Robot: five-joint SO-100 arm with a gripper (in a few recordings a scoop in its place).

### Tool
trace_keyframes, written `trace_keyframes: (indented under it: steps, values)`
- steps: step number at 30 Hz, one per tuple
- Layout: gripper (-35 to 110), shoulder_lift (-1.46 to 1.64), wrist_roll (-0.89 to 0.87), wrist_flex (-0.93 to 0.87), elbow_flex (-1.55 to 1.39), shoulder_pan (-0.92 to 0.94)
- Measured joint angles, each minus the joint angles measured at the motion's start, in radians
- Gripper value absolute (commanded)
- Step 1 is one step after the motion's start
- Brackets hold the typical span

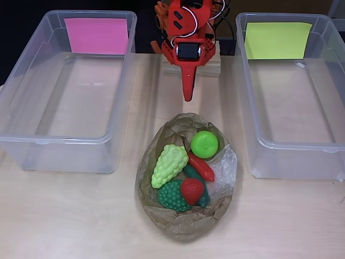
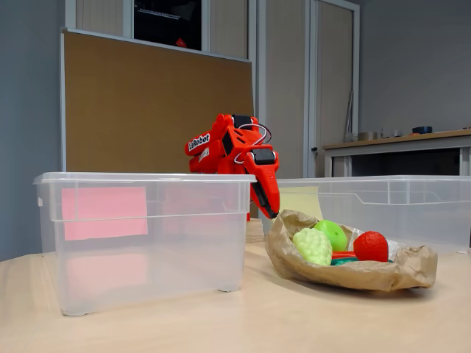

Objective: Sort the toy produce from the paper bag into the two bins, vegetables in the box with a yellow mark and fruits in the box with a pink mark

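A crumpled brown paper bag [image 1: 186, 226] [image 2: 368, 273] lies open on the table between the two bins. Inside it are pale green grapes [image 1: 168, 164] [image 2: 313, 246], a bright green round fruit [image 1: 205, 144] [image 2: 333, 234], a red pepper-like piece [image 1: 201, 167], a red strawberry-like piece [image 1: 192, 189] [image 2: 370, 246] and a dark green bumpy piece [image 1: 173, 196]. The clear bin with the pink mark [image 1: 96, 35] [image 2: 104, 212] stands left, the bin with the yellow mark [image 1: 277, 40] [image 2: 302, 201] right; both hold nothing. My red gripper [image 1: 187, 95] [image 2: 271, 209] hangs shut above the table behind the bag, holding nothing.
The arm's base sits on a wooden block [image 1: 211, 67] at the table's back edge between the bins. Bare tabletop [image 1: 70, 216] lies in front of the bins and around the bag.
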State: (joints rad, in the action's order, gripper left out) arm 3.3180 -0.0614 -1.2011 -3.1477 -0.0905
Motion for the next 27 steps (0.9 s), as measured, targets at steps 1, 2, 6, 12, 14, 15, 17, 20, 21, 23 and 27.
trace_keyframes:
  steps: [1,2,6,12,14,15,17,20,21,23,27]
  values:
    - [0,0.0,0.0,0.0,0.0,0.0]
    - [0,0.0,0.0,0.0,0.0,0.003]
    - [0,0.0,0.051,0.0,0.0,0.071]
    - [0,0.0,0.078,-0.038,0.051,0.02]
    - [0,-0.037,0.083,-0.043,0.095,0.005]
    - [0,-0.052,0.097,-0.041,0.12,0.002]
    - [0,-0.067,0.133,-0.035,0.149,-0.012]
    - [0,-0.156,0.152,-0.011,0.206,-0.035]
    - [0,-0.193,0.155,-0.005,0.235,-0.038]
    - [0,-0.29,0.16,-0.008,0.314,-0.041]
    - [0,-0.52,0.167,-0.031,0.522,-0.066]
